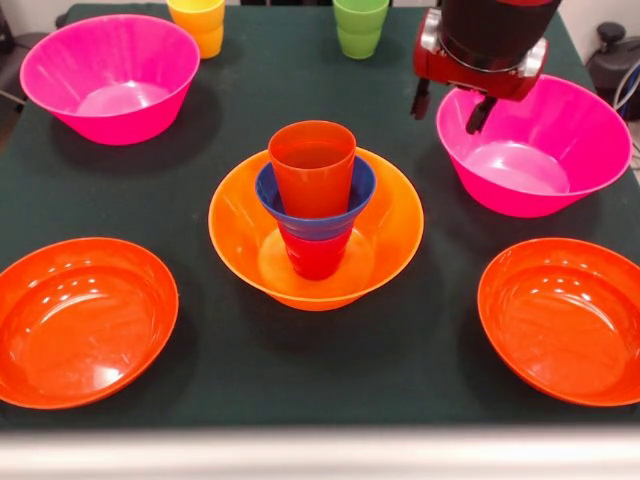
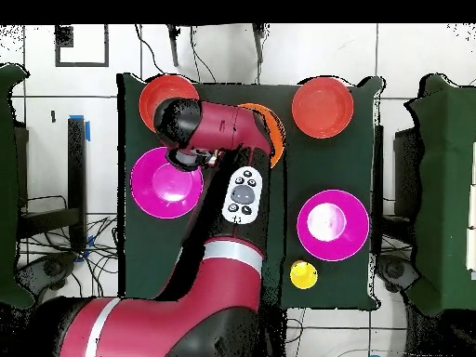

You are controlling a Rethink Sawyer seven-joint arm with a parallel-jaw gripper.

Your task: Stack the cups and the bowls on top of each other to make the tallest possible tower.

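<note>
Fingers (image 1: 447, 106) spread apart, empty, hanging over pink bowl's rim (image 1: 470, 190).

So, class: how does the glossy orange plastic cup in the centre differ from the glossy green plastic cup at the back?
The glossy orange plastic cup tops the stack, nested in a small blue bowl; the glossy green plastic cup stands alone on the table. Colours differ. Both are upright, tapered tumblers.
</note>
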